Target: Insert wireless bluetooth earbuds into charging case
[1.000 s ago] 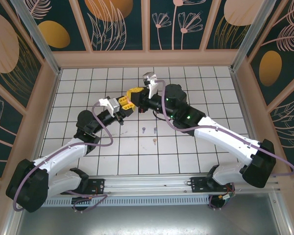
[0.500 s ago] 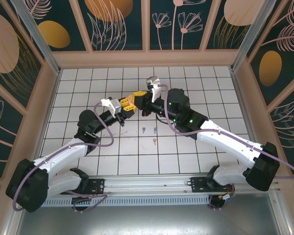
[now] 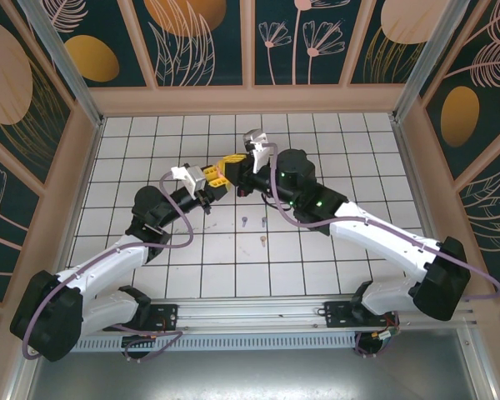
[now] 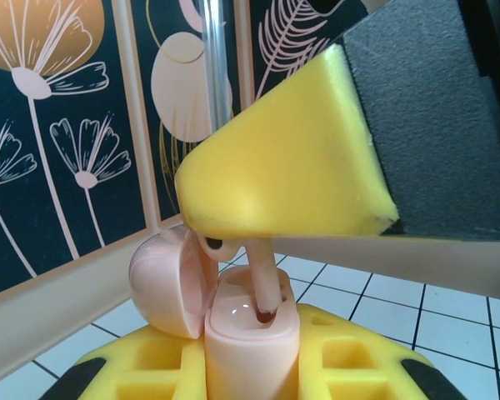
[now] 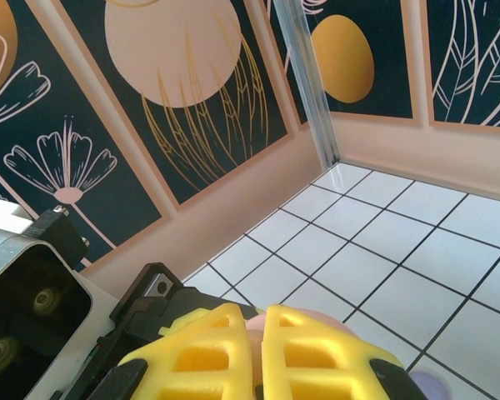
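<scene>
In the left wrist view my left gripper (image 4: 252, 368) is shut on a pale pink charging case (image 4: 248, 329), held upright between its yellow fingers (image 4: 137, 367). The case's lid (image 4: 162, 283) hangs open to the left. From above, a yellow finger (image 4: 283, 158) of my right gripper (image 5: 261, 321) comes down, and that gripper is shut on a pale pink earbud (image 4: 265, 279). The earbud's stem tip sits in a slot of the case. In the top view the left gripper (image 3: 212, 178) and right gripper (image 3: 232, 162) meet over the middle tiles.
Two lilac-blue earbuds (image 3: 245, 221) (image 3: 264, 222) and a coral-orange one (image 3: 262, 240) lie on the white tiled floor just in front of the grippers. A pale wooden rim and dark flower-patterned walls (image 3: 258, 42) enclose the floor.
The right arm swung slightly towards the near right, then back. Both grippers stay together at the same spot, and the left arm has hardly moved.
</scene>
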You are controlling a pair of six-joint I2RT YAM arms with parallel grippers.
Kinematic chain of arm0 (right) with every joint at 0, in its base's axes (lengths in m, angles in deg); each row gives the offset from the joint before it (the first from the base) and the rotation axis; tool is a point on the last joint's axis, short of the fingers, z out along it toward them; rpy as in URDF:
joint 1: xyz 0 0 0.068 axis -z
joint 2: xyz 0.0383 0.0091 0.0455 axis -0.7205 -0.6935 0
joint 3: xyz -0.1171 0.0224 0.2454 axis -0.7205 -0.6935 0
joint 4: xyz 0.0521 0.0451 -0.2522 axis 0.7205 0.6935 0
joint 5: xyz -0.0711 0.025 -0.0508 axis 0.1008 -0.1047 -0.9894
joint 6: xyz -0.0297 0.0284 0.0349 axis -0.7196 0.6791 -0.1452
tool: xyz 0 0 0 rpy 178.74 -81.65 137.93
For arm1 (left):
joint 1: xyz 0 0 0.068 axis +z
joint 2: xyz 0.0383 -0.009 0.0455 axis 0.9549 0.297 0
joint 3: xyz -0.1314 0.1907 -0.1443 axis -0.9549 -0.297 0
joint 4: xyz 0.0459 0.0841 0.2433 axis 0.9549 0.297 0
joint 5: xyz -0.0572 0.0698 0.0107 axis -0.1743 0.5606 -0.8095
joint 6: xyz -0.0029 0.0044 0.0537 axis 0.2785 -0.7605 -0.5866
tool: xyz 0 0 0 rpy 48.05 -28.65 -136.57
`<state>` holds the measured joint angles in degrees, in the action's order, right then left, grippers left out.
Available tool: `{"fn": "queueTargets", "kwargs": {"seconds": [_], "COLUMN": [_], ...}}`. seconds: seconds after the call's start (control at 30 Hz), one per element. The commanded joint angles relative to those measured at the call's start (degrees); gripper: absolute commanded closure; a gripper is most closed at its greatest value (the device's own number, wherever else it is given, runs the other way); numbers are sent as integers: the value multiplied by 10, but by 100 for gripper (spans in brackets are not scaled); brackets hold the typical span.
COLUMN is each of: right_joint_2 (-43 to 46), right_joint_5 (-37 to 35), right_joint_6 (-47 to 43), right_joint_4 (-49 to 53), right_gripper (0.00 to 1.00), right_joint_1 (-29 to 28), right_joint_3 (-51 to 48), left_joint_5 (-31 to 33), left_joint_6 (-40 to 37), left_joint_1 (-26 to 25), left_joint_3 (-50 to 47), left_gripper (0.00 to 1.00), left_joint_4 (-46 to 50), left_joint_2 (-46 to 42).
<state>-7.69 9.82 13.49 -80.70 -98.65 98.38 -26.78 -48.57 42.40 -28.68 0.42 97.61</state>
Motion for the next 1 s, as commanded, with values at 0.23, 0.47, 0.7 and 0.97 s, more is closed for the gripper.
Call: {"fn": "queueTargets", "kwargs": {"seconds": [0.23,0.47,0.7,0.97], "right_joint_2": [-31,-21,7,-5], "right_joint_5": [20,26,22,65], "right_joint_6": [-17,-51,-48,-62], "right_joint_4": [53,95,87,97], "right_gripper": [93,95,94,94], "right_joint_1": [-14,-21,-21,-22], "right_joint_3": [1,-14,-40,-19], "left_joint_5": [-14,-9,-9,-14], "left_joint_6": [3,-2,1,5], "left_joint_1": [-5,-5,-5,-5], "left_joint_3": [20,19,22,22], "left_gripper": [100,100,100,100], "left_joint_4": [-64,-61,-60,-59], "left_joint_2": [-10,-19,-17,-16]}}
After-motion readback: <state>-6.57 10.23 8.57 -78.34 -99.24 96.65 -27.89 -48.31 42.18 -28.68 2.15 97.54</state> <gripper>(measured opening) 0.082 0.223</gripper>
